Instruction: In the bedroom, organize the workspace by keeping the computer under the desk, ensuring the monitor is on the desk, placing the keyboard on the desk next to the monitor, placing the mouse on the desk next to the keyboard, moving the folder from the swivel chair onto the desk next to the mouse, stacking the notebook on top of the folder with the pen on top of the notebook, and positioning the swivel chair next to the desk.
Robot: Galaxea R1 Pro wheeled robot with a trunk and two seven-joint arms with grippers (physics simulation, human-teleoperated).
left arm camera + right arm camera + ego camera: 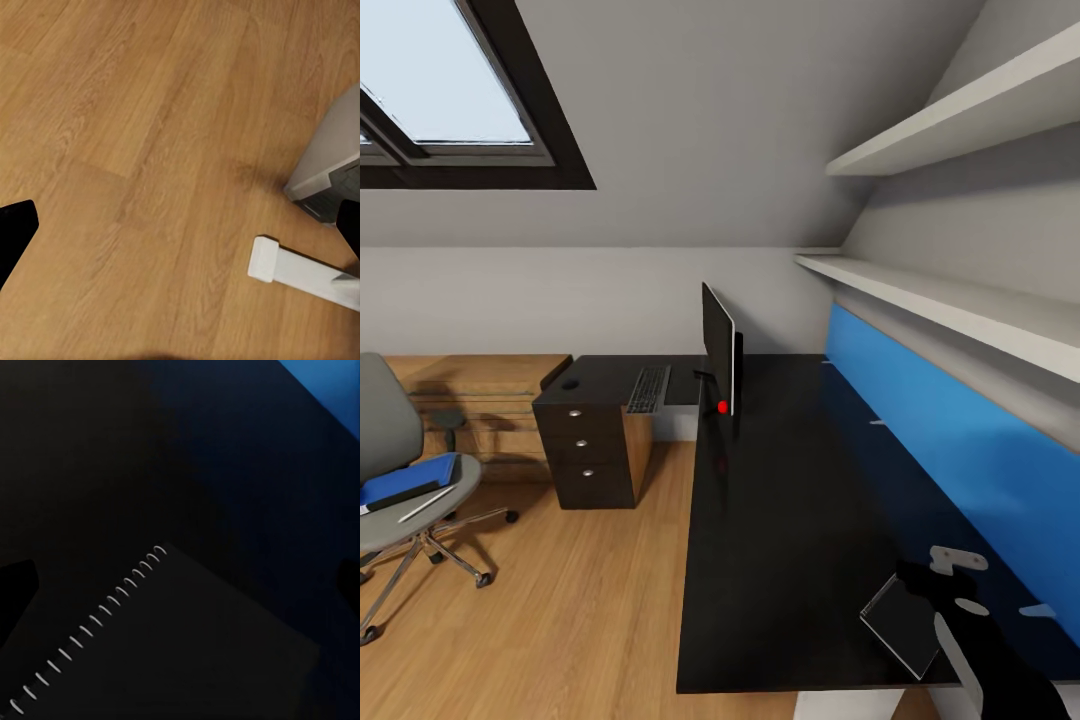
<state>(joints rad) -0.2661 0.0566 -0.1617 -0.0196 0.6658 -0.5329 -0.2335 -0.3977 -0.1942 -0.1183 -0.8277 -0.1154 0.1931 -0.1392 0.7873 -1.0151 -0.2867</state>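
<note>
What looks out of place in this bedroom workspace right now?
The blue folder and pen lie on the swivel chair seat, away from the desk. The monitor stands edge-on to the camera.

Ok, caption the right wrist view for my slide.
Spiral-bound black notebook lying on the glossy black desk, blue wall panel beyond.

Attic bedroom, sloped grey ceiling with dark-framed skylight (435,85), daylight through it. Grey walls, light wood plank floor (575,610). Two long pale shelves (960,110) on the right wall above a long blue wall panel (950,440). Light wooden dresser (475,385) against the far wall
</note>
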